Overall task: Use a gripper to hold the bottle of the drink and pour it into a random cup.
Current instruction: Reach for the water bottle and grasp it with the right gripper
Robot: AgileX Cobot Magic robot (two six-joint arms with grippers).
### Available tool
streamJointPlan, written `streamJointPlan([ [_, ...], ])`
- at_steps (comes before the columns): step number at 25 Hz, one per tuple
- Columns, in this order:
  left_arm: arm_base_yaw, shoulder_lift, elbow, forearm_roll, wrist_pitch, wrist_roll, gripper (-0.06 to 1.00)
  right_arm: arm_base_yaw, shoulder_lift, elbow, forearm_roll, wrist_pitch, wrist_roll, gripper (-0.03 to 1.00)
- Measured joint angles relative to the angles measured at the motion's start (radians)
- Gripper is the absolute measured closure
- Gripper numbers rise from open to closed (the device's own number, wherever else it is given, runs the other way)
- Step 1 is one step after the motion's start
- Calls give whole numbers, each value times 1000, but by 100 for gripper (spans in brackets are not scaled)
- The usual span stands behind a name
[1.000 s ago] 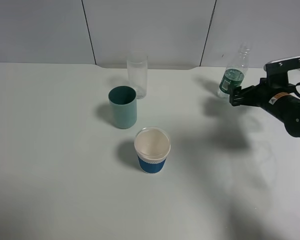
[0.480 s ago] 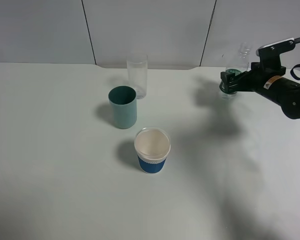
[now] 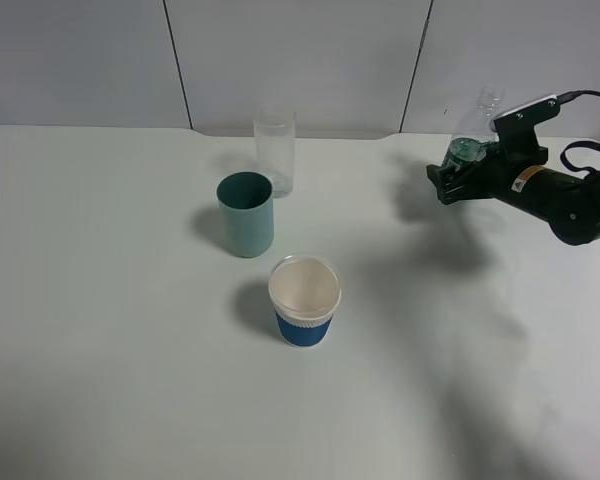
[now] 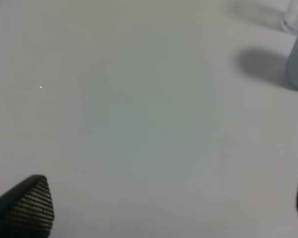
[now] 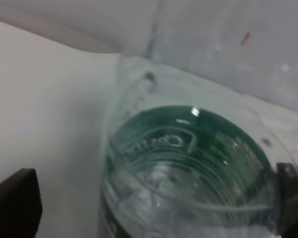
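A: Where is the bottle of the drink [image 3: 468, 150]?

B: Far out at about 2 o'clock on the table [image 3: 100, 300]. It stands between the jaws of the right gripper [image 3: 452, 180]. The jaws are wide apart and do not squeeze it yet.

A: What can go wrong?

B: I think the bottle can tip. It looks light and thin. If one jaw hits it first, it may get pushed over. If the squeeze is too soft, the bottle may slip out on the way up. If it is too hard, the bottle may squish.

A: And at the pouring?

B: The clear cup [image 3: 274, 150] is at 12 o'clock, well apart from the bottle. It is tall and narrow, so the drink may miss it. The teal cup [image 3: 246, 214] is near, at its 7 o'clock, and the arm may bump it.

A: What is in them?

B: The clear cup looks empty. So does the paper cup [image 3: 304, 300], at the teal cup's 5 o'clock. The teal cup is too dark inside to tell. I cannot tell how much drink is in the bottle.

A: The other arm?

B: The left gripper [image 4: 164, 208] is wide open and holds nothing.
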Motion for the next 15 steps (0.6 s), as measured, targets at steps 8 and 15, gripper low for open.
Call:
streamJointPlan([
  [8,0,0,0,0,0,0,-5,0,0,0,-32,-37,-10,6],
  [15,0,0,0,0,0,0,-5,0,7,-19,-36,-42,-2,23],
])
